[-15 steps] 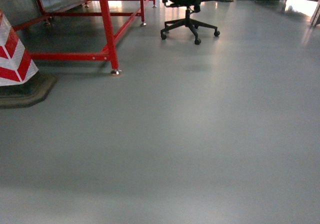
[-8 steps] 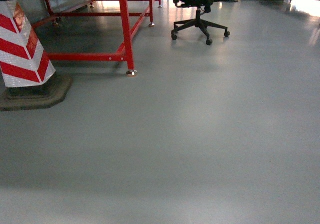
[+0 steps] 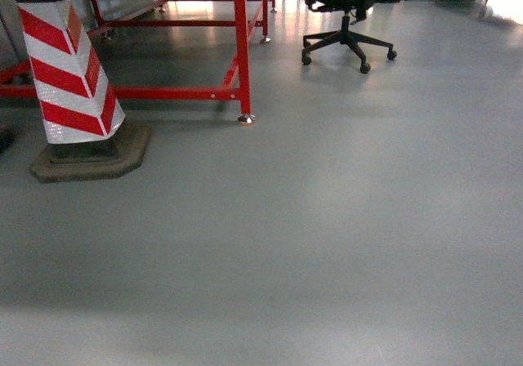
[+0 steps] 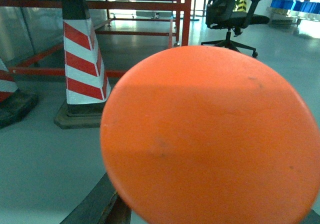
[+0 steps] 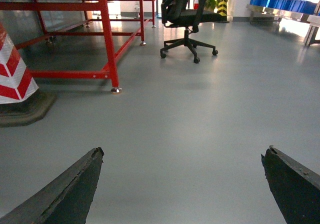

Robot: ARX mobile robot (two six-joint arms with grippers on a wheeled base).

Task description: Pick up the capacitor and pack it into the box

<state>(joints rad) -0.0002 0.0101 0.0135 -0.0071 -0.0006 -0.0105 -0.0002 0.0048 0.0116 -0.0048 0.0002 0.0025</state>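
Observation:
A big orange round capacitor (image 4: 210, 134) fills most of the left wrist view, right in front of the camera. One dark finger (image 4: 102, 209) of my left gripper shows at its lower left edge, pressed against it; the other finger is hidden behind it. The gripper appears shut on it, held above the floor. My right gripper (image 5: 184, 154) is open, its two dark fingers wide apart over bare grey floor with nothing between them. The box is out of view. Neither gripper shows in the head view.
A red-and-white striped cone (image 3: 69, 72) on a dark base stands at the left, beside a red steel table frame (image 3: 241, 47). A black office chair (image 3: 347, 23) stands at the back. Blue bins (image 5: 280, 4) line the far right. Grey floor (image 3: 327, 243) stretches ahead.
The head view has swung left: the cone, the red table leg and the chair have all shifted to the right, and more of the cone now shows.

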